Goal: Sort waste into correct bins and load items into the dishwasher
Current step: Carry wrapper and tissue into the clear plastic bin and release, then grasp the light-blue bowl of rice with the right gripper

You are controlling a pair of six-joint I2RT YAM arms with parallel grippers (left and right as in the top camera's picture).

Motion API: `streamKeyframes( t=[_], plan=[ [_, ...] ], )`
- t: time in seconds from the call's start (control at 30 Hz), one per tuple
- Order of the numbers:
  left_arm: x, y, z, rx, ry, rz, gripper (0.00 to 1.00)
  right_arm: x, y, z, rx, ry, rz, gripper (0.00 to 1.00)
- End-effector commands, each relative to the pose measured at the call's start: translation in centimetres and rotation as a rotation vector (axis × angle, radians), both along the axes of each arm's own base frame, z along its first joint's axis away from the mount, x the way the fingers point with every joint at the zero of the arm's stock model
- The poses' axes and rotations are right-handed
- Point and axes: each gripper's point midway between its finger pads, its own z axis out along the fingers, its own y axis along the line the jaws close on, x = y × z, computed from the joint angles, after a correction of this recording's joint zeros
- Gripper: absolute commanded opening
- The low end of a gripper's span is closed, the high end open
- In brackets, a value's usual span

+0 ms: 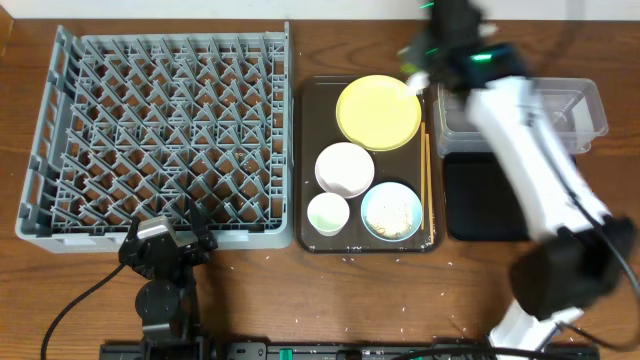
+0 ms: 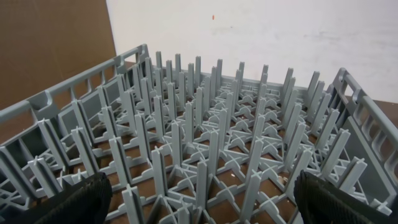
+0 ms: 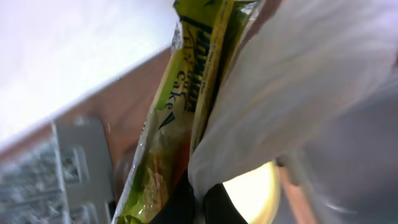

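Observation:
My right gripper (image 3: 198, 202) is shut on the crumpled white napkin (image 3: 292, 93), and the yellow-green wrapper (image 3: 180, 106) is pinched along with it against the left finger. From overhead this right gripper (image 1: 420, 68) is blurred above the far right rim of the yellow plate (image 1: 378, 112). The white bowl (image 1: 345, 168), small cup (image 1: 328, 213), blue dish (image 1: 391, 211) with rice scraps, and chopsticks (image 1: 427, 190) lie on the brown tray (image 1: 310, 120). My left gripper (image 1: 165, 238) stands open at the front edge of the grey dish rack (image 1: 160, 140); between its wide-apart jaws (image 2: 202, 196) only pegs show.
The clear tub (image 1: 585, 105) sits at the right, partly hidden by my right arm. In front of it lies the black tray (image 1: 480, 200). Rice grains are scattered on the table (image 1: 400, 300) before the brown tray.

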Motion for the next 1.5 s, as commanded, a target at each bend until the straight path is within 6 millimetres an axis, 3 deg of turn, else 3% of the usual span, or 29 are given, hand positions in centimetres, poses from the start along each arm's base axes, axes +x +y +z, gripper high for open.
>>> streamKeyframes(
  t=[0.0, 0.13, 0.23, 0.3, 0.43, 0.47, 0.53, 0.6, 0.67, 0.73, 0.77, 0.83, 0.93, 1.0, 1.13, 1.27, 1.4, 1.47],
  plan=[
    [0.0, 0.1, -0.1, 0.004, 0.000, 0.006, 0.95, -1.0, -6.7, -4.1, 0.085, 0.141, -0.284, 0.02],
    [0.0, 0.1, -0.1, 0.004, 0.000, 0.006, 0.95, -2.5, -12.5, -7.9, 0.162, 0.225, -0.532, 0.04],
    [0.0, 0.1, -0.1, 0.004, 0.000, 0.006, 0.95, -4.3, -14.7, -11.3, 0.236, 0.282, -0.718, 0.08],
    [0.0, 0.1, -0.1, 0.004, 0.000, 0.006, 0.95, -4.6, -15.6, -13.3, 0.250, 0.277, -0.752, 0.11],
    [0.0, 0.1, -0.1, 0.004, 0.000, 0.006, 0.95, -3.2, -15.7, -13.5, 0.199, 0.231, -0.643, 0.64],
    [0.0, 0.1, -0.1, 0.004, 0.000, 0.006, 0.95, -1.6, -15.4, -12.3, 0.133, 0.183, -0.489, 0.83],
    [0.0, 0.1, -0.1, 0.004, 0.000, 0.006, 0.95, -0.4, -14.6, -10.6, 0.085, 0.146, -0.334, 0.96],
    [0.0, 0.1, -0.1, 0.004, 0.000, 0.006, 0.95, 0.5, -12.5, -8.0, 0.073, 0.103, -0.113, 0.98],
    [0.0, 0.1, -0.1, 0.004, 0.000, 0.006, 0.95, 0.1, -8.7, -4.6, 0.135, 0.049, 0.143, 0.96],
    [0.0, 0.1, -0.1, 0.004, 0.000, 0.006, 0.95, -1.7, -5.6, -2.6, 0.192, 0.035, 0.295, 0.96],
    [0.0, 0.1, -0.1, 0.004, 0.000, 0.006, 0.95, -3.9, -3.1, -1.7, 0.209, 0.067, 0.393, 0.96],
    [0.0, 0.1, -0.1, 0.004, 0.000, 0.006, 0.95, -7.1, -0.1, -2.1, 0.179, 0.147, 0.509, 0.96],
    [0.0, 0.1, -0.1, 0.004, 0.000, 0.006, 0.95, -11.4, 4.7, -4.0, 0.133, 0.289, 0.680, 0.92],
    [0.0, 0.1, -0.1, 0.004, 0.000, 0.006, 0.95, -14.3, 7.3, -6.8, 0.030, 0.406, 0.740, 0.82],
    [0.0, 0.1, -0.1, 0.004, 0.000, 0.006, 0.95, -18.1, 10.3, -11.6, -0.079, 0.555, 0.749, 0.70],
    [0.0, 0.1, -0.1, 0.004, 0.000, 0.006, 0.95, -21.2, 12.1, -15.1, -0.112, 0.656, 0.809, 0.59],
    [0.0, 0.1, -0.1, 0.004, 0.000, 0.006, 0.95, -23.1, 11.8, -17.3, -0.174, 0.722, 0.840, 0.52],
    [0.0, 0.1, -0.1, 0.004, 0.000, 0.006, 0.95, -23.5, 11.8, -17.9, -0.218, 0.714, 0.937, 0.47]
  ],
)
